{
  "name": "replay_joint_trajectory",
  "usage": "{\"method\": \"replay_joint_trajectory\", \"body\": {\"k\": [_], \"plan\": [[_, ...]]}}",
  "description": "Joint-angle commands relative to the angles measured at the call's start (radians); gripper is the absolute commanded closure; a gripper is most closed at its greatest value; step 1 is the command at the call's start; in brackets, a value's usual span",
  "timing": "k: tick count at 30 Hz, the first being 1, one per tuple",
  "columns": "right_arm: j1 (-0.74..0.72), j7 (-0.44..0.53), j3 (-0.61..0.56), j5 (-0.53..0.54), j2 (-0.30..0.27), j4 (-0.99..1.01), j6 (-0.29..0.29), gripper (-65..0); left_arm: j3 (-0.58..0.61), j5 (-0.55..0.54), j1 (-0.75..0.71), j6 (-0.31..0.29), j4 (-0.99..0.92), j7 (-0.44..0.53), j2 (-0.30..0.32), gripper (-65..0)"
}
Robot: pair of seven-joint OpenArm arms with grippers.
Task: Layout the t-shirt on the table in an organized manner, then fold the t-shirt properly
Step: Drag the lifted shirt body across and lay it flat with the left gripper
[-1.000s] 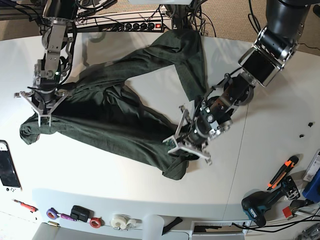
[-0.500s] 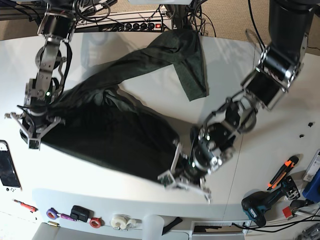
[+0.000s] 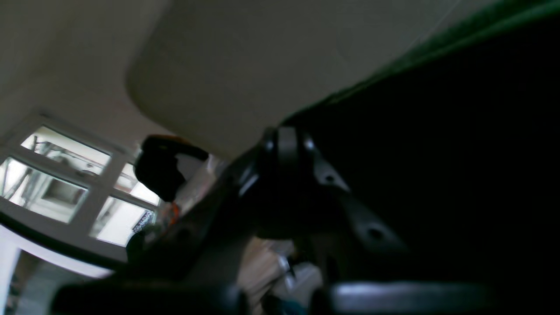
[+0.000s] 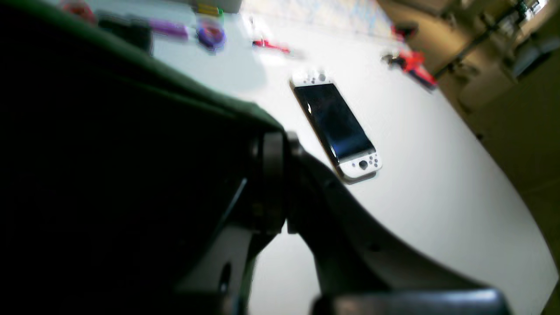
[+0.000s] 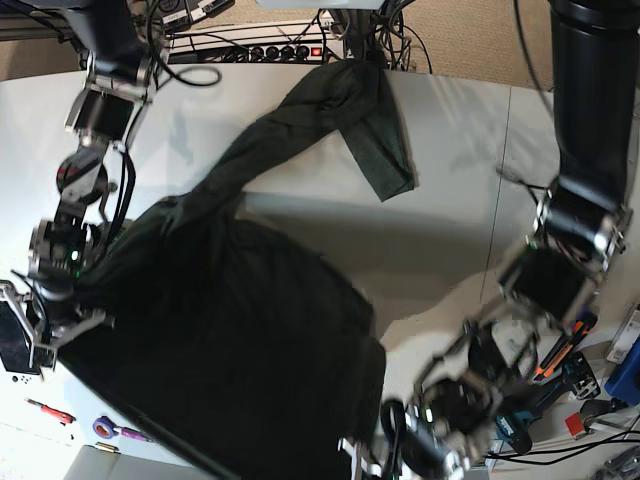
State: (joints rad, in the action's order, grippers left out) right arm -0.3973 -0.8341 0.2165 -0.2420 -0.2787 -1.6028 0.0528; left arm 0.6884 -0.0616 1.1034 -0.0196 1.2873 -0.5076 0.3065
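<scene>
The dark green t-shirt point(image 5: 230, 330) hangs stretched between my two grippers over the front of the white table point(image 5: 450, 200). One narrow part of it point(image 5: 375, 130) trails to the table's back edge. My right gripper point(image 5: 48, 318), on the left of the base view, is shut on the shirt's left edge. In the right wrist view its tips point(image 4: 274, 144) pinch the dark fabric point(image 4: 109, 153). My left gripper point(image 5: 385, 455), high above the table near the front edge, is shut on the shirt's other end. The left wrist view has the shut tips point(image 3: 284, 138) against black cloth point(image 3: 437, 153).
A handheld game console point(image 4: 337, 127) lies on the table beside my right gripper. Tape rolls point(image 5: 105, 428) and a red tool point(image 5: 45, 410) sit at the front left. A drill point(image 5: 520, 420) and an orange-handled cutter point(image 5: 562, 345) lie front right. A power strip point(image 5: 280, 50) runs along the back.
Both grippers have moved toward the table's front edge, dragging the t-shirt with them. The cloth between them has spread from a bunched band into a wide sheet.
</scene>
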Motion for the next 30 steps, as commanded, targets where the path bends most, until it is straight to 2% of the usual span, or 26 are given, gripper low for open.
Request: {"method": "replay_joint_trajectory", "body": {"k": [1, 6, 11, 14, 17, 20, 26, 30], "plan": [[-0.039, 0.01, 0.008, -0.027, -0.018, -0.006, -0.02, 0.0, -0.013, 0.021, 0.066, 0.039, 0.004, -0.001, 0.007, 0.0], [-0.037, -0.054, 0.008, -0.028, -0.037, -0.055, -0.018, 0.0, -0.058, -0.005, 0.106, 0.04, 0.073, -0.147, 0.021, 0.0], [0.101, -0.128, 0.008, -0.027, -0.051, -0.218, 0.011, 0.0, -0.163, -0.209, 0.029, -0.118, 0.208, -0.405, 0.104, 0.0], [0.23, -0.175, 0.008, 0.015, -0.051, -0.342, 0.048, 0.0, -0.215, -0.33, -0.069, -0.195, 0.257, -0.514, 0.162, 0.0], [0.363, -0.204, 0.008, 0.077, -0.051, -0.455, 0.089, 0.0, -0.247, -0.414, -0.193, -0.235, 0.274, -0.526, 0.21, 0.0], [0.483, -0.258, 0.008, 0.116, -0.051, -0.538, 0.116, 0.0, -0.253, -0.415, -0.324, -0.245, 0.274, -0.526, 0.235, 0.0], [0.694, -0.33, 0.008, 0.132, -0.05, -0.599, 0.138, 0.0, -0.253, -0.41, -0.564, -0.271, 0.274, -0.525, 0.245, 0.0], [0.79, -0.371, 0.008, 0.183, -0.051, -0.599, 0.138, 0.0, -0.253, -0.393, -0.677, -0.29, 0.274, -0.525, 0.245, 0.0]]}}
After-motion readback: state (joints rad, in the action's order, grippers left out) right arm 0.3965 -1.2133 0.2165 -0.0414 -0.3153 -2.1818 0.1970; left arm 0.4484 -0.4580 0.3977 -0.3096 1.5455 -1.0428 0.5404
